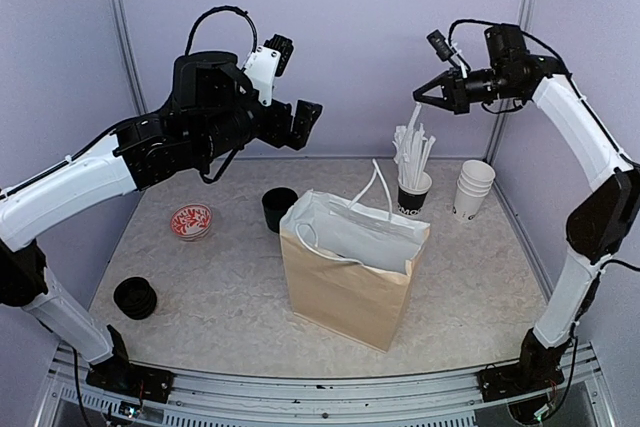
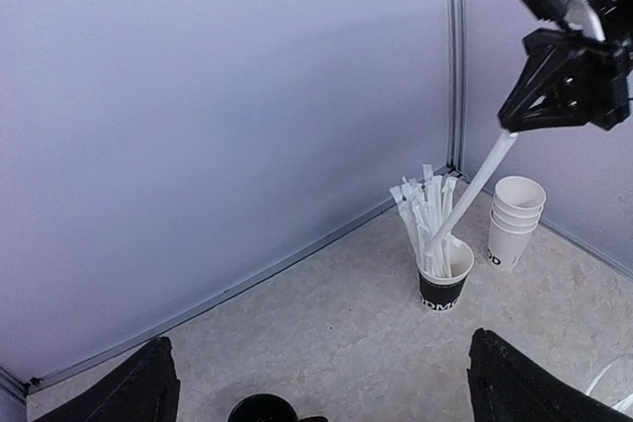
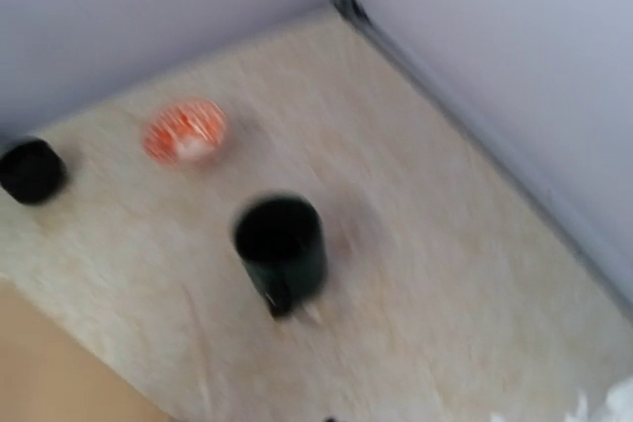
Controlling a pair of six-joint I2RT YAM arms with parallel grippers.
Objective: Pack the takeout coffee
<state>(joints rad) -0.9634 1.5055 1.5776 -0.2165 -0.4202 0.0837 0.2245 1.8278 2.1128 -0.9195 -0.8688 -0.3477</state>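
No lidded takeout coffee cup shows in any view. An open brown paper bag (image 1: 350,272) with white handles stands mid-table, and its white lining is visible. My right gripper (image 1: 424,95) is high at the back right. It is shut on a white wrapped straw (image 1: 412,127) whose lower end still sits among the other straws in a black-banded paper cup (image 1: 413,193). The left wrist view shows that gripper (image 2: 510,127), the straw (image 2: 473,190) and the cup (image 2: 442,284). My left gripper (image 1: 298,125) is raised at the back left, open and empty, with both fingers (image 2: 146,387) far apart.
A stack of lidless white cups (image 1: 473,189) stands right of the straw cup. A dark mug (image 1: 279,209) sits behind the bag and is blurred in the right wrist view (image 3: 281,249). A red-and-white bowl (image 1: 191,221) and a black round object (image 1: 135,297) lie on the left.
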